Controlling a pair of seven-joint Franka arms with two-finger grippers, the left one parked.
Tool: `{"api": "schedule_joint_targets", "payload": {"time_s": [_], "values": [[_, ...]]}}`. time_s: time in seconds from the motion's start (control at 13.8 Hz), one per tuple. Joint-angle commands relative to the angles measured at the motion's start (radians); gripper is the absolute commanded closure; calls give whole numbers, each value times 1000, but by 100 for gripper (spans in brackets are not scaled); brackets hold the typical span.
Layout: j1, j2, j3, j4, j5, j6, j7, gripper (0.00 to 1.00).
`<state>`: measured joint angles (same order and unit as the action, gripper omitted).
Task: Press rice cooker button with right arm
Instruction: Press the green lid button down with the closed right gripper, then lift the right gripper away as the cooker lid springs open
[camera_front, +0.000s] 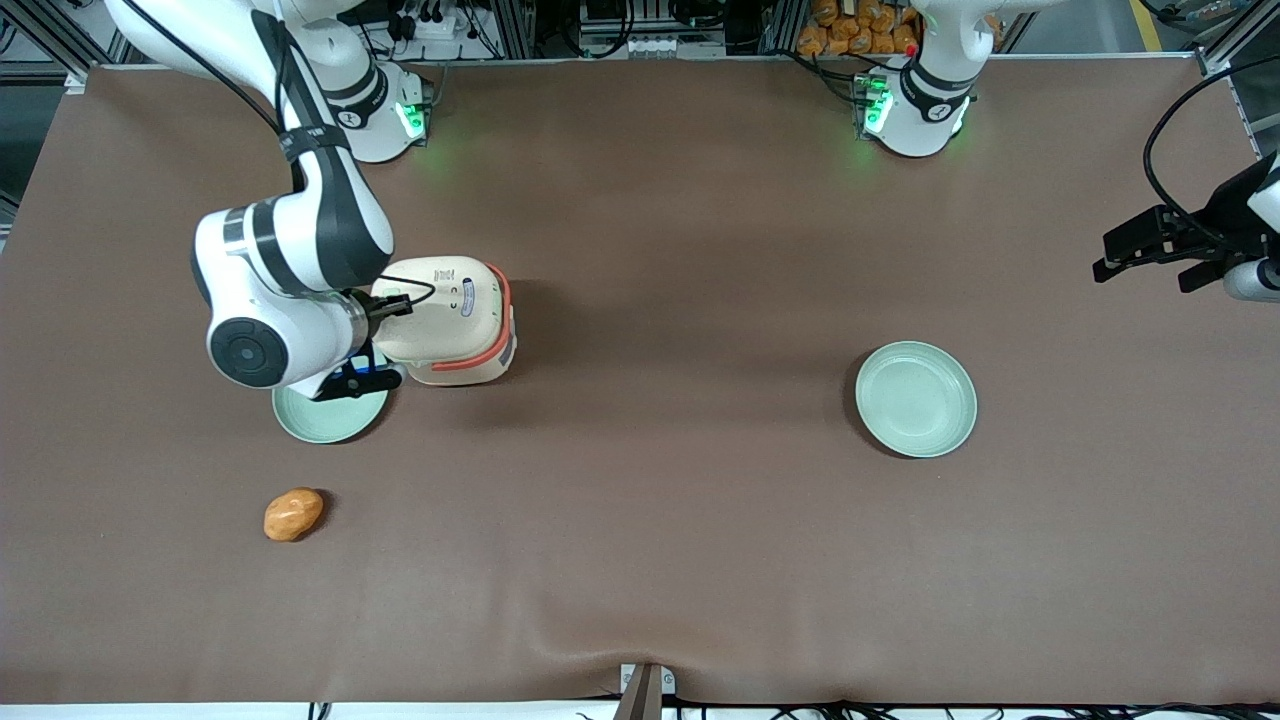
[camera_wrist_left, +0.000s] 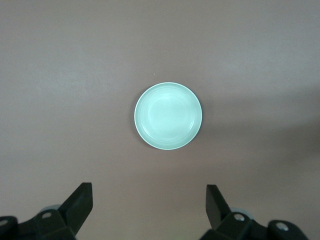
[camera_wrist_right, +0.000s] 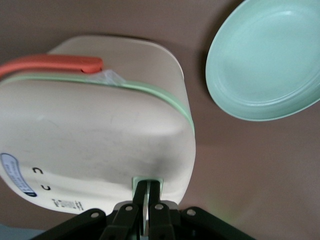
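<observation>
The beige rice cooker (camera_front: 455, 320) (camera_wrist_right: 100, 135) stands on the brown table toward the working arm's end, its lid down and its coral-orange handle band (camera_wrist_right: 55, 62) along the top. The pale green button (camera_wrist_right: 148, 178) (camera_front: 391, 293) sits at the lid's edge. The right arm (camera_front: 290, 270) leans over the cooker. Its black gripper (camera_wrist_right: 148, 185) (camera_front: 400, 305) is shut, both fingertips side by side on the button with nothing held between them. The fingers hide most of the button.
A pale green plate (camera_front: 330, 415) (camera_wrist_right: 267, 60) lies right beside the cooker, partly under the arm's wrist. A second green plate (camera_front: 916, 398) (camera_wrist_left: 168, 116) lies toward the parked arm's end. An orange-brown lump (camera_front: 293, 514) rests nearer the front camera. An oval label (camera_wrist_right: 15, 172) marks the lid.
</observation>
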<state>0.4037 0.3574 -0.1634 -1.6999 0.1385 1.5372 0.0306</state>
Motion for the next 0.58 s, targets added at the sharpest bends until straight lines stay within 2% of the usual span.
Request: {"api": "schedule_joint_targets", "payload": {"time_s": [0.0, 0.07, 0.22, 0.51], "values": [[-17, -23, 7, 78, 9, -12, 5, 77], [-17, -29, 8, 101, 9, -23, 5, 64], [-17, -49, 8, 123, 9, -26, 5, 45], [-31, -110, 8, 193, 10, -26, 0, 2]]}}
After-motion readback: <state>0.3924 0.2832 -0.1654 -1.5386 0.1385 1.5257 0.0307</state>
